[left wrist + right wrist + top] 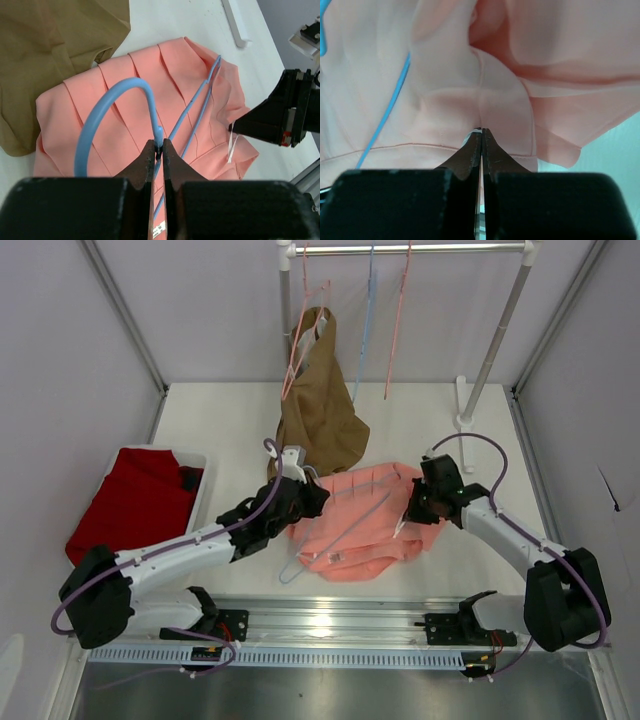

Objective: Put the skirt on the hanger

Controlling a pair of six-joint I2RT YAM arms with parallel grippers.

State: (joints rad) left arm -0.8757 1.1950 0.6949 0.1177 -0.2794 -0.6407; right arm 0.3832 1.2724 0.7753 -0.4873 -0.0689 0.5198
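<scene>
- Pink skirt lies flat mid-table, pleats up, touching brown garment behind it.
- Blue hanger rests on top of skirt, wire running diagonally across the fabric.
- L gripper is clamped tight on hanger neck, at base of hook.
- R gripper has jaws closed, pinching skirt's thin white hanging loop near its R side.
- Dark red cloth sits far L, well apart from skirt.
</scene>
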